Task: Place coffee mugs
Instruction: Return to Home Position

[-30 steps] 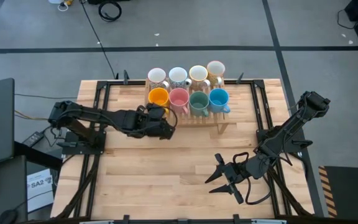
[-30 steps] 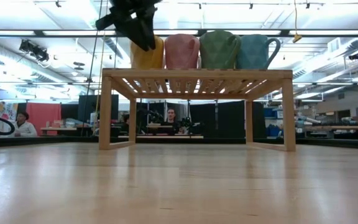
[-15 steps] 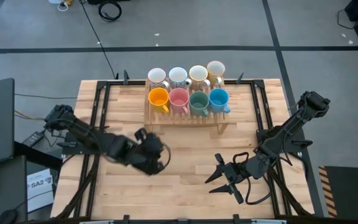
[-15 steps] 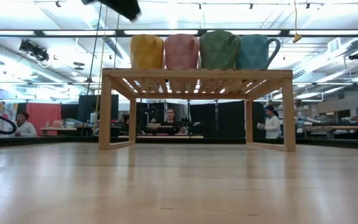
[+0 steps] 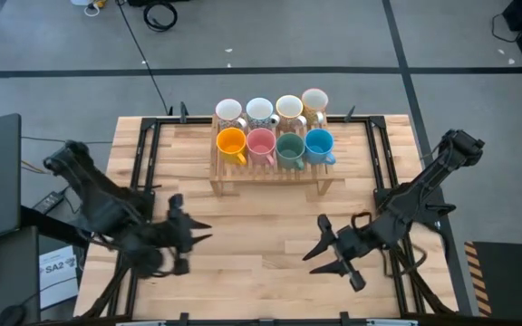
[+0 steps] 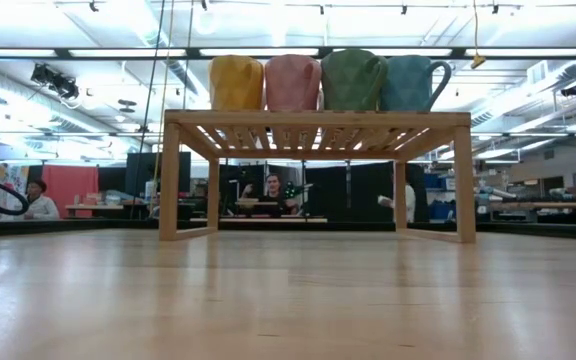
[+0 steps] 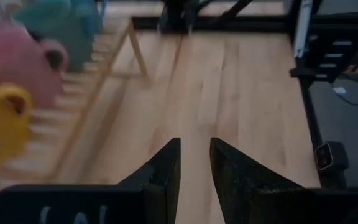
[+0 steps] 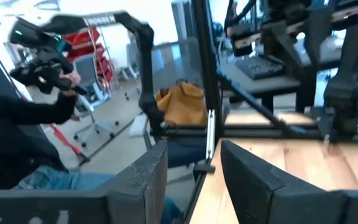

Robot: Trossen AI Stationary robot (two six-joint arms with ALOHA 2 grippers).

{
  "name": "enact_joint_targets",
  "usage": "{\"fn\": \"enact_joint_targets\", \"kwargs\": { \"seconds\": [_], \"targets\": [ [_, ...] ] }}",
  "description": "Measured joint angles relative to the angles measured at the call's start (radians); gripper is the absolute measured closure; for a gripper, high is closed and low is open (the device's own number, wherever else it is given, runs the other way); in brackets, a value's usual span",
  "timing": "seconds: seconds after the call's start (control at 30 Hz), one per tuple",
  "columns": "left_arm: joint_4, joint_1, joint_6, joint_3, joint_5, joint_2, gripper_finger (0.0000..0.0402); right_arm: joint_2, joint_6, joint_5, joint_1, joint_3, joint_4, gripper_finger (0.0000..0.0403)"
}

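Now left gripper (image 5: 191, 234) pulled back from shelf (image 5: 265, 177), fingers parted.

Low view: the orange-yellow ceramic mug (image 6: 236, 83), pink ceramic mug (image 6: 293, 83), dark green ceramic mug (image 6: 353, 80) and blue ceramic mug (image 6: 408, 83) are completely screening the four white and cream ceramic mugs (image 5: 259, 110) behind them. Left wrist view: that front row is smearing into soft patches, with the orange-yellow and blue ones running off the frame edges. High view: the left gripper (image 5: 191, 234) is blurring, and the back-row patterns are reading too small to tell. Right wrist view: a dark-sleeved person (image 8: 17, 118) is being cropped by the frame edge.
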Motion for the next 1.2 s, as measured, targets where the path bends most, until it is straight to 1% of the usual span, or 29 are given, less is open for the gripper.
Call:
{"fn": "enact_joint_targets", "kwargs": {
  "seconds": [0.13,0.23,0.3,0.4,0.5,0.57,0.77,0.83,0.93,1.03,1.1,1.2],
  "targets": [
    [-0.044,-0.063,0.097,0.0,-0.056,-0.091,0.0308,-0.07,-0.046,0.0,-0.01,0.0,-0.022,0.0265],
    [-0.127,-0.106,0.12,0.0,-0.1,-0.153,0.0308,-0.132,-0.087,0.0,-0.021,0.0,-0.076,0.0284],
    [-0.212,-0.131,0.093,0.0,-0.152,-0.187,0.0308,-0.175,-0.113,0.0,-0.031,0.0,-0.12,0.0297],
    [-0.358,-0.161,-0.016,-0.003,-0.24,-0.221,0.0308,-0.234,-0.153,-0.011,-0.05,0.0,-0.199,0.0313],
    [-0.396,-0.177,-0.083,-0.077,-0.301,-0.27,0.0308,-0.277,-0.194,-0.071,-0.078,0.0,-0.256,0.0324],
    [-0.38,-0.177,-0.09,-0.153,-0.306,-0.314,0.0308,-0.299,-0.218,-0.107,-0.101,0.0,-0.284,0.0328],
    [-0.291,-0.164,-0.09,-0.378,-0.306,-0.467,0.0308,-0.341,-0.244,-0.142,-0.19,0.0,-0.348,0.0335],
    [-0.255,-0.158,-0.09,-0.447,-0.296,-0.525,0.0308,-0.347,-0.244,-0.169,-0.226,0.0,-0.373,0.0337],
    [-0.187,-0.152,-0.089,-0.538,-0.252,-0.616,0.0308,-0.347,-0.249,-0.245,-0.279,0.0,-0.377,0.0339],
    [-0.11,-0.146,-0.083,-0.62,-0.199,-0.702,0.0308,-0.349,-0.275,-0.349,-0.33,0.0,-0.39,0.0341],
    [-0.036,-0.146,-0.043,-0.676,-0.185,-0.757,0.0308,-0.356,-0.281,-0.403,-0.362,0.0,-0.418,0.0342],
    [0.133,-0.146,0.092,-0.765,-0.179,-0.828,0.0308,-0.377,-0.288,-0.437,-0.402,-0.008,-0.451,0.0343]
  ]
}}
